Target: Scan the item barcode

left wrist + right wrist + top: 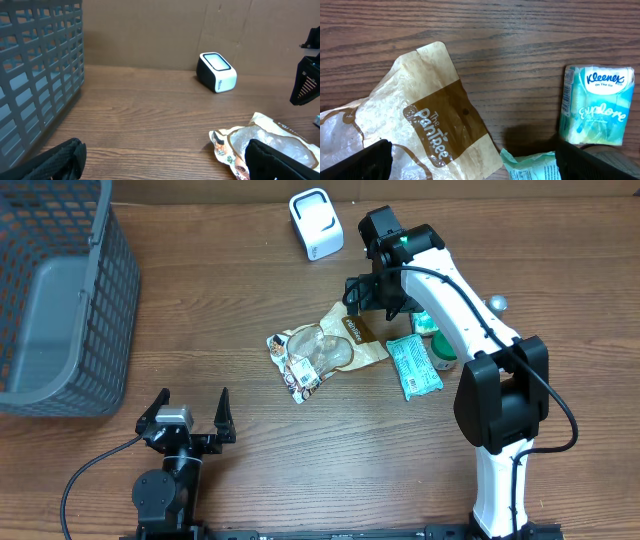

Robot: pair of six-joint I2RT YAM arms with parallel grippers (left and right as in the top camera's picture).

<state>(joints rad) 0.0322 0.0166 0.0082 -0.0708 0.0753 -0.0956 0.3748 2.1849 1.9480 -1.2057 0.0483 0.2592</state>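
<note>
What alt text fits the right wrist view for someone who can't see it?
A crinkly brown-and-clear plastic bag printed The Pantree lies on a wooden table, a teal Kleenex tissue pack to its right and a green wrapper corner at the bottom edge. The open right hand's black fingertips frame the lower corners.

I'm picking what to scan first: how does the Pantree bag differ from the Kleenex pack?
The Pantree bag is brown and white, the Kleenex pack teal and white. The bag is crinkled and flat, the pack a neat block. The bag is larger than the pack. Both rest on the wooden table.
</note>
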